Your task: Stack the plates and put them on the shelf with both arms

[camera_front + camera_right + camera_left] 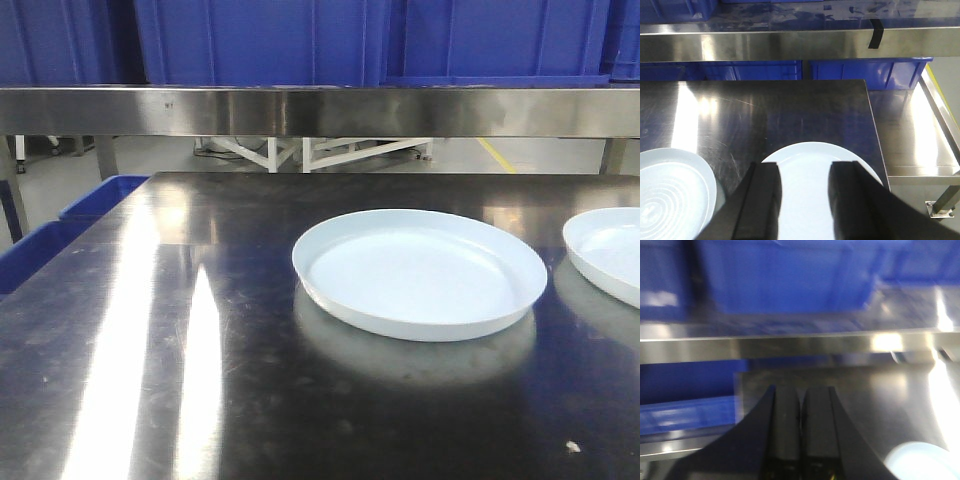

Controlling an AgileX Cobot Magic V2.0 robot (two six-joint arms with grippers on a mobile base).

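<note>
Hovering over the dark steel tabletop (pixel 200 380), my right claw (pixel 807 200) has its two fingers spread wide with nothing between them. It hangs back on the near side of the edge plate (pixel 810 160), the one lying close to the tabletop's right side. I judge the gap is kept that wide so that one finger can drop inside the low rim and the other outside it. A dish this shallow offers no other hold.

My left claw (pixel 800 440) has its fingers pressed together and carries nothing. Its view is blurred, so I can say little more than that it points across the tabletop toward the far side. The middle plate (pixel 420 275) sits flat and rim-up nearer the tabletop's centre. It lies beside the edge plate but clear of it, so no stack exists yet.

The shelf (pixel 320 110) runs along the tabletop's far side and above its level, with blue crates (pixel 260 40) standing on it. Stacking comes first, I judge, so that both arms lift one load. The smooth rims could slip in a thin pinch.
</note>
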